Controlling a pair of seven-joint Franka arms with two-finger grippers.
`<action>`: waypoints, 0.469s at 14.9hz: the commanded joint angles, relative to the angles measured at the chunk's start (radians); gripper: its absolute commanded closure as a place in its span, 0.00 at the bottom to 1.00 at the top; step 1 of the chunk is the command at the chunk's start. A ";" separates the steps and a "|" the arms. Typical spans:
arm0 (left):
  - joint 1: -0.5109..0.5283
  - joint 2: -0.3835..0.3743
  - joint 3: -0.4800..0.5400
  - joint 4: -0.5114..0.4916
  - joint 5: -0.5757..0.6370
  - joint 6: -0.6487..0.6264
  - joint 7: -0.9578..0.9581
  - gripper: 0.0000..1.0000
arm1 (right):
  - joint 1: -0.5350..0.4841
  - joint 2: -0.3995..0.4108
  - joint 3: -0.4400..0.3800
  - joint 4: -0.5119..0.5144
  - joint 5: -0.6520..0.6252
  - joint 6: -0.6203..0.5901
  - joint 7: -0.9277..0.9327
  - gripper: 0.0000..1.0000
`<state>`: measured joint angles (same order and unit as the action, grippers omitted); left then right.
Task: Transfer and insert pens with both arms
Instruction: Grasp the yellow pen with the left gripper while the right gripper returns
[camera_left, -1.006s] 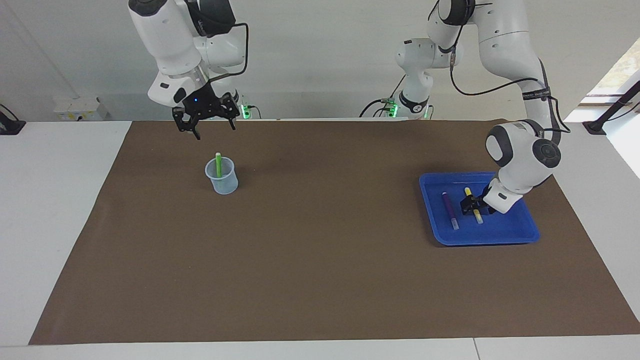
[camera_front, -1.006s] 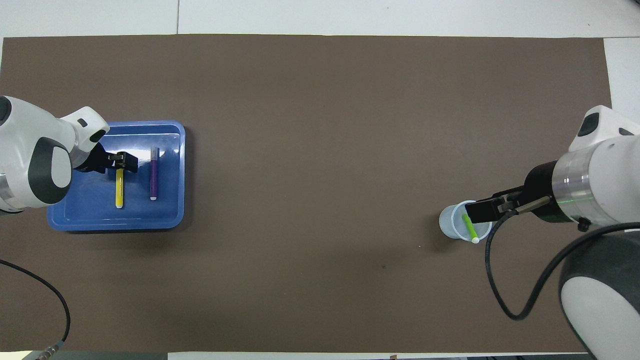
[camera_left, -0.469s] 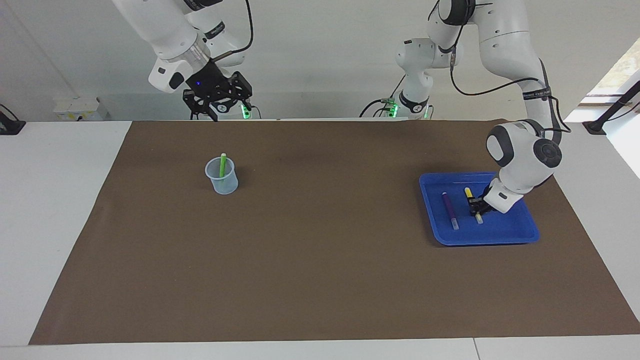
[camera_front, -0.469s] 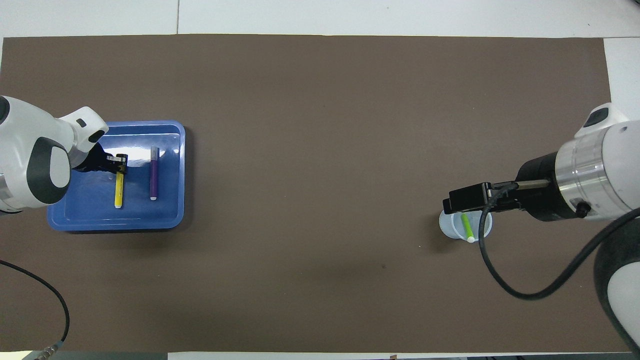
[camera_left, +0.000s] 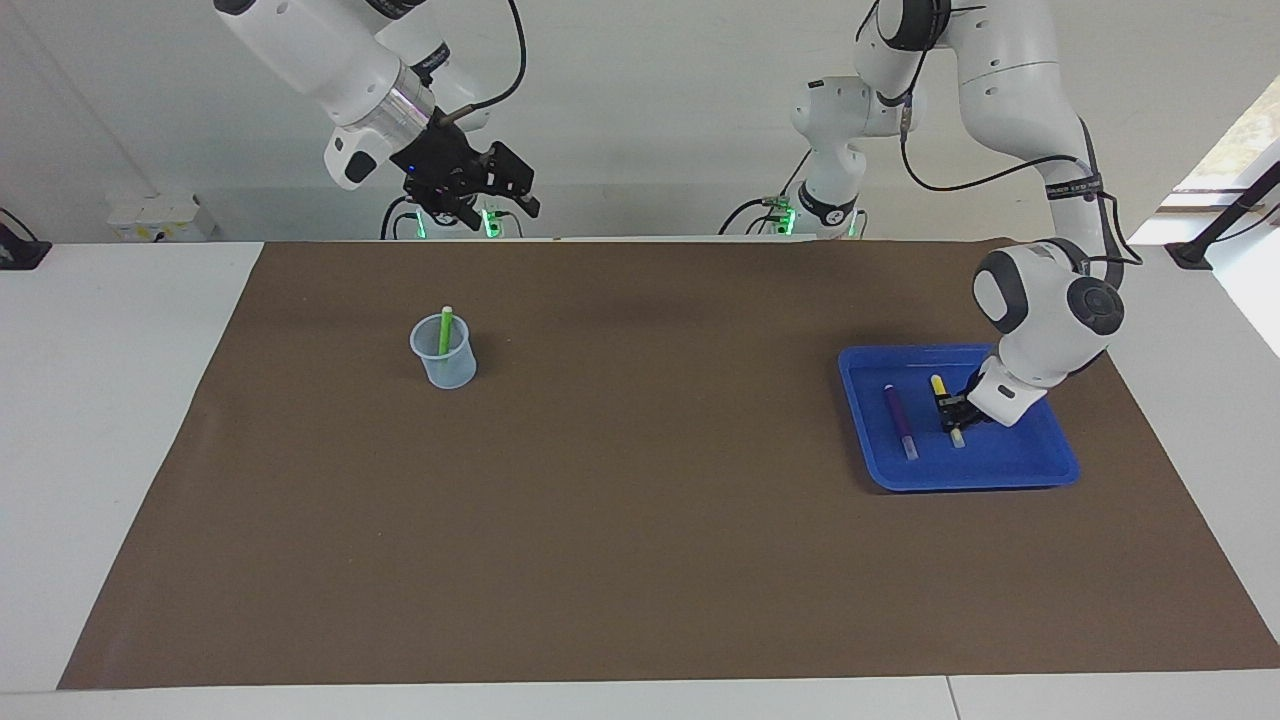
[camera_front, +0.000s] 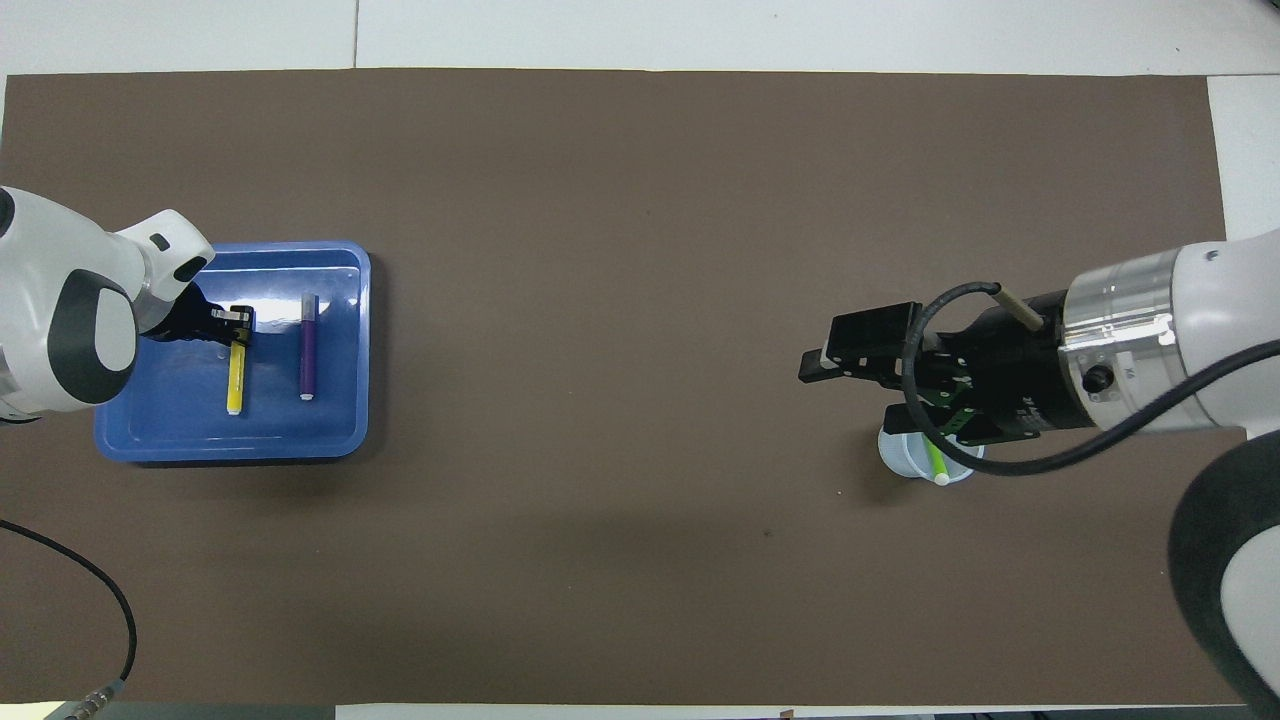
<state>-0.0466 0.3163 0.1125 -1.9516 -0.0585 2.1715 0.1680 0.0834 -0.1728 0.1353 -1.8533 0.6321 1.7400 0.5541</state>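
Since a second ago my right claw (camera_left: 500, 195) has swung up off the cup (camera_left: 444, 364), fingers apart and empty, hanging over the mat's (camera_left: 640, 560) right side. Left claw (camera_left: 953, 411) has pinched together on the yellow pen (camera_front: 237, 375), lying in the blue tray (camera_left: 1040, 467) beside the purple pen (camera_left: 898, 418). Green pen (camera_left: 444, 331) stands in the cup. Step in hand: second pen grabbed, not lifted. Next, I reckon: lift level, carry to mid-table, pass to right claw.

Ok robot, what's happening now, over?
Left gripper shut on yellow pen in blue tray. Right gripper open, raised, empty. Green pen in cup. Nothing blocking.
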 joint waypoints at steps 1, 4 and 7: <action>-0.006 0.001 0.001 0.074 0.006 -0.117 -0.092 1.00 | 0.088 -0.033 0.003 -0.050 0.028 0.117 0.157 0.00; -0.012 -0.039 -0.002 0.127 -0.045 -0.264 -0.186 1.00 | 0.209 -0.045 0.003 -0.099 0.028 0.300 0.312 0.00; -0.022 -0.078 -0.010 0.229 -0.125 -0.468 -0.400 1.00 | 0.285 -0.045 0.004 -0.122 0.028 0.371 0.366 0.00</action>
<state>-0.0503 0.2745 0.1028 -1.7783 -0.1403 1.8167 -0.1023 0.3457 -0.1886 0.1428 -1.9293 0.6405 2.0644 0.9003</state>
